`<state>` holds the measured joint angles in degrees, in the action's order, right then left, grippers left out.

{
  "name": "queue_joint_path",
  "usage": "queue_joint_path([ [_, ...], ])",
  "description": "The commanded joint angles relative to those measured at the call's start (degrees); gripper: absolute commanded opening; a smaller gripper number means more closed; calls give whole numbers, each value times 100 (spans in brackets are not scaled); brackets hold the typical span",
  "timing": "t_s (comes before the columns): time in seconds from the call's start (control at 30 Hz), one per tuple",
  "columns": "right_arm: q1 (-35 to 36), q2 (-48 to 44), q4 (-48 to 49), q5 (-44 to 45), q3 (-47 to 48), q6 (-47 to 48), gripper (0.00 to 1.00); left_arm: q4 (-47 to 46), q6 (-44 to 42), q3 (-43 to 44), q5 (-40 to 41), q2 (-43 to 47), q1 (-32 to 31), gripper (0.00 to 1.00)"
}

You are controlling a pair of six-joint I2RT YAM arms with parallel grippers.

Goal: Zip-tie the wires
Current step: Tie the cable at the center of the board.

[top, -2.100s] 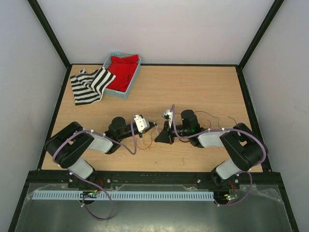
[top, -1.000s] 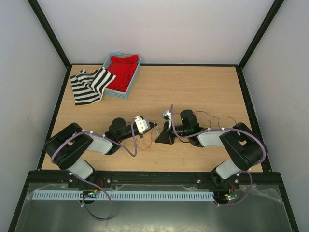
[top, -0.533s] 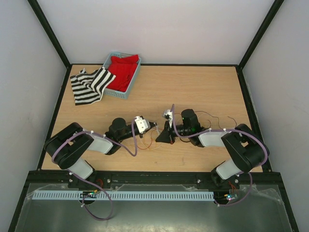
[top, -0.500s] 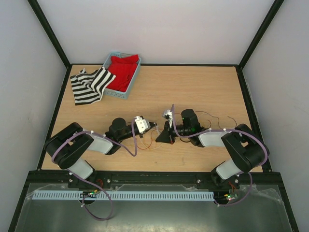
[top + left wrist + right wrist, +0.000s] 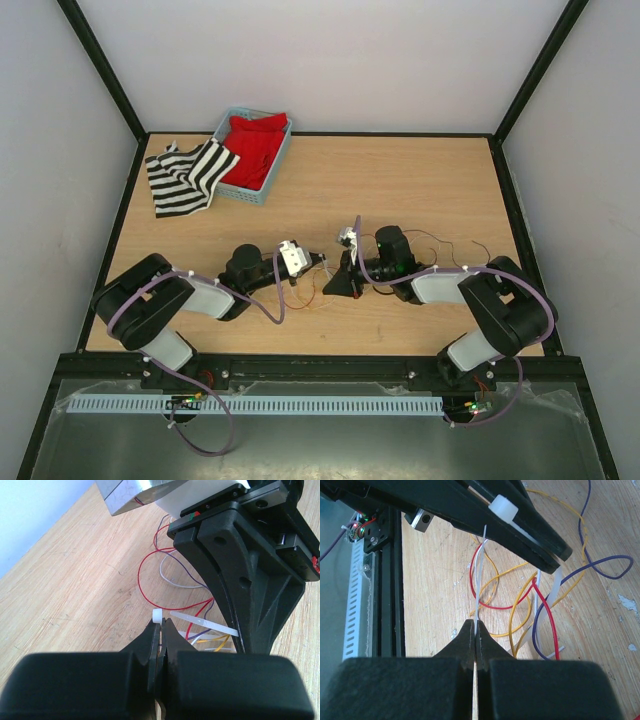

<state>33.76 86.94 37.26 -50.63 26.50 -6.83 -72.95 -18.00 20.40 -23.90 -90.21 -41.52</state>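
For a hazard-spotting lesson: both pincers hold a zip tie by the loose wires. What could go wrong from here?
The zip tie has its tail, pinched in the right pincer, ending beside the head, not through it; it could bend and miss.
The wires sprawl in loose loops; some strands could end outside the tie.
The left pincer, holding the head, sits close to the right one; they could bump.

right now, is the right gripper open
No, the right gripper is pinched shut on a thin white strip.
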Motion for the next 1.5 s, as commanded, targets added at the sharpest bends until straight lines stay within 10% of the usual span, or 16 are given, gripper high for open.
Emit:
queue_joint_path([
  [0.0,-18,40,-112,-168,22,102,0,-318,-54,-10,69,-36,-30,0],
  [1.47,-110,72,-158,-203,71,28,0,-370,-294,-58,106,-58,-164,0],
])
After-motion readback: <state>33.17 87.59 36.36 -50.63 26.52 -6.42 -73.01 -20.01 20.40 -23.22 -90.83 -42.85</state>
